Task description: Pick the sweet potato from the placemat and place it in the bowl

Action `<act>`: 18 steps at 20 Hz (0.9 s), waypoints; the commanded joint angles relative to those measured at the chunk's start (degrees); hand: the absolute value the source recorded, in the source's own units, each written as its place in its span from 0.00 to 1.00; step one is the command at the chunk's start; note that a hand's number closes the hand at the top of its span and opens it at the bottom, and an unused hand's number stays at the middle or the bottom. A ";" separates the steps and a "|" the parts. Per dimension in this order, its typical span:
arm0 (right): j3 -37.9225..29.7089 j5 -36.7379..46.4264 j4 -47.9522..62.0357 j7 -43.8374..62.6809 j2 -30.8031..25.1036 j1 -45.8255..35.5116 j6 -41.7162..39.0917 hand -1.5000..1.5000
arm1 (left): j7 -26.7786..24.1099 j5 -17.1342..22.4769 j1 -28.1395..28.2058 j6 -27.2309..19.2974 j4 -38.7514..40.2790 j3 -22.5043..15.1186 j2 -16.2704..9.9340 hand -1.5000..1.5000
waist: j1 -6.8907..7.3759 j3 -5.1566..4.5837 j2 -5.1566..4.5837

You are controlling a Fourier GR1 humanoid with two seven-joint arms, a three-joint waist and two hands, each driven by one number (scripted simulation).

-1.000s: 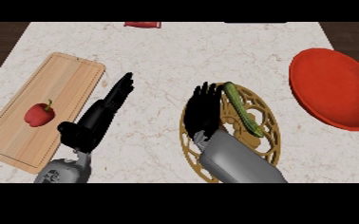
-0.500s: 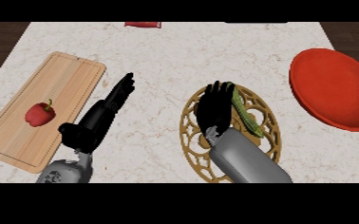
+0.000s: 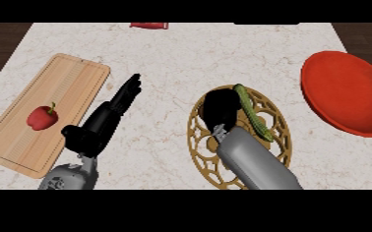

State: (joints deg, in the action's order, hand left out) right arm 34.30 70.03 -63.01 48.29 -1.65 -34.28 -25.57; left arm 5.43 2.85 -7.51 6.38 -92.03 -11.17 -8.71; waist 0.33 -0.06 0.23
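A long green vegetable (image 3: 254, 114) lies on the round golden lattice placemat (image 3: 198, 138), along its right half. No sweet potato shows. My right hand (image 3: 218, 110) hangs over the mat's upper left part, just left of the vegetable and tipped down towards the mat. Its fingers look curled down, with nothing seen in it, and it hides the mat beneath. The red bowl (image 3: 341, 94) stands at the right edge of the counter, apart from the mat. My left hand (image 3: 108, 114) rests open on the counter left of the mat, fingers straight and pointing away.
A wooden cutting board (image 3: 69, 81) lies at the left with a red bell pepper (image 3: 42, 117) on it. A small red object (image 3: 149, 25) sits at the counter's far edge. Bare marble lies between the board, the mat and the bowl.
My right hand has moved forward over the placemat and tipped down from fingers-up, now sitting beside the green vegetable. The left hand has not moved.
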 commanded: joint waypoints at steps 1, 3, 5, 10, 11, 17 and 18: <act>-0.79 4.17 0.67 -1.50 -0.14 1.22 3.36 1.00 | -3.15 -0.44 0.65 1.92 2.56 1.19 0.27 0.50 | -0.19 0.06 -0.24; 0.01 5.75 -1.88 -0.39 1.26 1.69 0.92 1.00 | -2.79 -2.57 -0.35 -0.18 4.35 0.50 2.29 0.50 | -0.29 0.06 -0.22; -3.73 6.00 5.38 -4.63 0.63 -3.47 4.42 1.00 | 1.15 0.41 1.63 2.52 -2.41 2.26 -0.52 0.50 | 0.17 0.07 -0.26; -3.89 -1.23 -9.53 -16.13 -6.78 8.93 8.85 1.00 | -2.46 -2.24 3.70 0.68 -0.28 0.87 1.13 0.50 | -1.16 0.10 0.03; -5.61 -4.82 -12.03 -20.21 -8.34 10.47 8.50 1.00 | -1.19 -1.97 2.75 0.38 0.18 1.52 1.01 0.50 | -1.81 0.13 0.08; -12.82 -10.39 -27.50 -30.64 -21.75 21.97 13.02 1.00 | 0.54 -0.82 1.12 1.50 -1.10 2.49 0.55 0.50 | -1.84 0.08 0.08; -12.52 -8.46 -29.30 -29.86 -22.08 24.76 16.44 1.00 | 0.47 -1.55 1.39 0.94 -1.22 1.99 1.04 0.50 | -1.66 0.08 0.06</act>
State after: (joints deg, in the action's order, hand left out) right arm 24.55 62.06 -84.38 22.15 -17.53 -16.59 -13.89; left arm 5.11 1.78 -5.40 7.55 -93.04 -9.06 -8.02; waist -1.35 -0.01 0.49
